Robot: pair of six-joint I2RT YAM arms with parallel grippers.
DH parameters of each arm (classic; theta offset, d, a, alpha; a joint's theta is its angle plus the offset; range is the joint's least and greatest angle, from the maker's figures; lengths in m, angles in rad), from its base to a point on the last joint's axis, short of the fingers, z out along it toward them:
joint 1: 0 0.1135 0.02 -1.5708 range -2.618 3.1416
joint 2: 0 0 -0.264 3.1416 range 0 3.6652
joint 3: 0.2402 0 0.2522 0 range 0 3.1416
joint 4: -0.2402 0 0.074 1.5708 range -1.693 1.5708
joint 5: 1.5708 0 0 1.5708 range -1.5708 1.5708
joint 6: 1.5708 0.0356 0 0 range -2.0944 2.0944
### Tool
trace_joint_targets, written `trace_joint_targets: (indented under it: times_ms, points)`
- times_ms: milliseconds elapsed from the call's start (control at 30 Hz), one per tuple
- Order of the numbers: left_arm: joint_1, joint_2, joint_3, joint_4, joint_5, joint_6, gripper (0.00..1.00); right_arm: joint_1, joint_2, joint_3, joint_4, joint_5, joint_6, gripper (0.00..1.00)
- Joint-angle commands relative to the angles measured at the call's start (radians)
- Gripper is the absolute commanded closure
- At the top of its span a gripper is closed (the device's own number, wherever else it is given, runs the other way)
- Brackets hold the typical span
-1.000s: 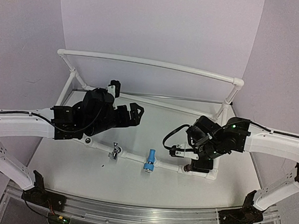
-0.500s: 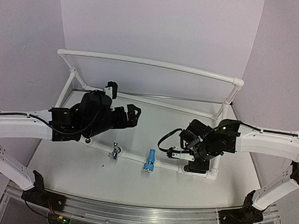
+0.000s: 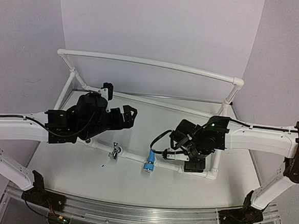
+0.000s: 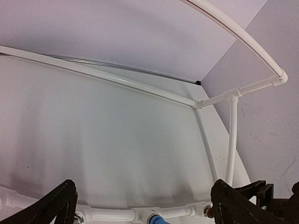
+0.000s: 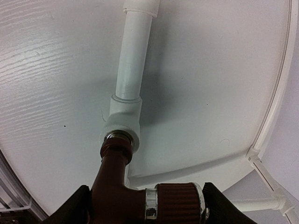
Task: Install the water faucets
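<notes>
our right gripper (image 5: 145, 198) is closed partway around the red-brown faucet (image 5: 114, 184), one finger against its body and the other against the ribbed knob (image 5: 175, 200). the faucet's stem runs from the claw toward 12 o'clock, and its silver end meets the socket (image 5: 122, 126) of the white pipe frame (image 5: 133, 56). we judge any turn must go about that 12-to-6 line. the knob juts toward 3 o'clock. our left gripper (image 4: 142, 196) is spread wide and empty, well apart, so the right arm is nearer.

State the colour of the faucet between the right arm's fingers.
Dark red-brown faucet, silver ring; best in the right wrist view.
</notes>
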Motion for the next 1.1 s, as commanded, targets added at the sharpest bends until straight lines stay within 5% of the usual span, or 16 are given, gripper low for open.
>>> trace_joint_targets:
  times_ms: [0, 1067]
  points:
    - [0.002, -0.039, -0.013, 0.022, -0.039, 0.004, 0.00, 0.032, 0.034, 0.013, -0.007, 0.063, 0.008, 0.71]
    - [0.010, -0.108, -0.090, 0.097, -0.075, 0.011, 0.00, 0.044, 0.037, 0.092, -0.042, -0.066, 0.452, 0.90]
